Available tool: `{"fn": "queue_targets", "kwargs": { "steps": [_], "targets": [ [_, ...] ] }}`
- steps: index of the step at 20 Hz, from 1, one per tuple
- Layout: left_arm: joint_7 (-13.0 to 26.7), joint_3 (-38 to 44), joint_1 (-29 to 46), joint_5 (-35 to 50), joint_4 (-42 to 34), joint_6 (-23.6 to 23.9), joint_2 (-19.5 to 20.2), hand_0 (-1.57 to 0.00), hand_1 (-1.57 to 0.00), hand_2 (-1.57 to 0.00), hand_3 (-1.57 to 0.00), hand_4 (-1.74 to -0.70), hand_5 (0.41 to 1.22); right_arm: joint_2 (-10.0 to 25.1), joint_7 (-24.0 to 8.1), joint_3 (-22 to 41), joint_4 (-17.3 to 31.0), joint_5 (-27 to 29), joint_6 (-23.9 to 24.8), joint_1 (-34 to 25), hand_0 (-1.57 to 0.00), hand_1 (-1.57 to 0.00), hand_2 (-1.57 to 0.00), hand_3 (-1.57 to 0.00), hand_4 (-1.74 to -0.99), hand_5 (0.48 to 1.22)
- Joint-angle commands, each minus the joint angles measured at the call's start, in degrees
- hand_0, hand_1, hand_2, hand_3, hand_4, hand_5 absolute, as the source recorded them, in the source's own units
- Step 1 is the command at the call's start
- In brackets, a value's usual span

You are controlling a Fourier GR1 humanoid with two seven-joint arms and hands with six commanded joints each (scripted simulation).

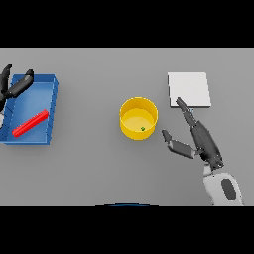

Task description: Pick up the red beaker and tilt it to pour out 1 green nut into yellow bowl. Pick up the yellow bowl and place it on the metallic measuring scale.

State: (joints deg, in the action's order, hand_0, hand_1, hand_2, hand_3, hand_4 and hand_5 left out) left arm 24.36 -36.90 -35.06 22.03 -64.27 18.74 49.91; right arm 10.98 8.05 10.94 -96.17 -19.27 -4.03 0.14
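bowl: yellow bowl (139, 118), green nut (143, 129) inside
scale: metallic measuring scale (189, 90), right of bowl
right hand (196, 136): splayed wide, empty, beside bowl
left hand (15, 87): relaxed, empty, far left of bowl
risk: one-sided grip tips bowl, nut spills

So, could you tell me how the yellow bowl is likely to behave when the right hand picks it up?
The yellow bowl looks rigid, with upright walls, so it probably won't flex. The green nut lies loose inside and may slide if tilted. The open right hand is beside it, not touching.
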Motion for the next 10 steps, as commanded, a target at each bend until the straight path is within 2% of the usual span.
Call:
{"fn": "queue_targets", "kwargs": {
  "steps": [1,3,5,8,10],
  "targets": [
    [-0.1,0.2,0.5,0.3,-0.7,0.1,0.4,-0.02,-0.01,-0.01,-0.01,-0.71,0.683,2.3,-0.4,0.8,0.3,-1.6,-1.7,-1.5,0.0,0.0,0.0,0.0,-1.172,0.728],
    [-0.9,0.6,0.4,0.9,-1.1,0.3,0.1,-0.01,-0.01,-0.01,-0.01,-0.72,0.67,6.1,-2.4,4.0,1.5,-7.7,-3.9,-5.6,0.0,0.0,0.0,0.0,-1.204,0.708],
    [-0.8,0.5,0.4,1.2,-1.1,0.3,-0.5,-0.01,-0.01,-0.01,0.0,-0.72,0.664,9.1,-2.8,8.1,2.9,-13.6,-6.5,-10.7,0.0,0.0,0.0,0.0,-1.22,0.701],
    [-1.0,0.2,0.7,1.1,-1.1,-0.2,-0.3,0.0,0.0,0.0,0.0,-0.71,0.669,12.6,1.3,13.8,6.3,-20.9,-9.0,-17.3,0.0,0.0,0.0,0.0,-1.232,0.702],
    [-0.8,0.4,0.5,1.3,-1.0,-0.2,-0.4,0.0,0.0,0.0,0.0,-0.71,0.676,13.8,2.1,17.0,8.5,-24.4,-11.6,-21.1,0.0,0.0,0.0,0.0,-1.223,0.705]
  ]
}}
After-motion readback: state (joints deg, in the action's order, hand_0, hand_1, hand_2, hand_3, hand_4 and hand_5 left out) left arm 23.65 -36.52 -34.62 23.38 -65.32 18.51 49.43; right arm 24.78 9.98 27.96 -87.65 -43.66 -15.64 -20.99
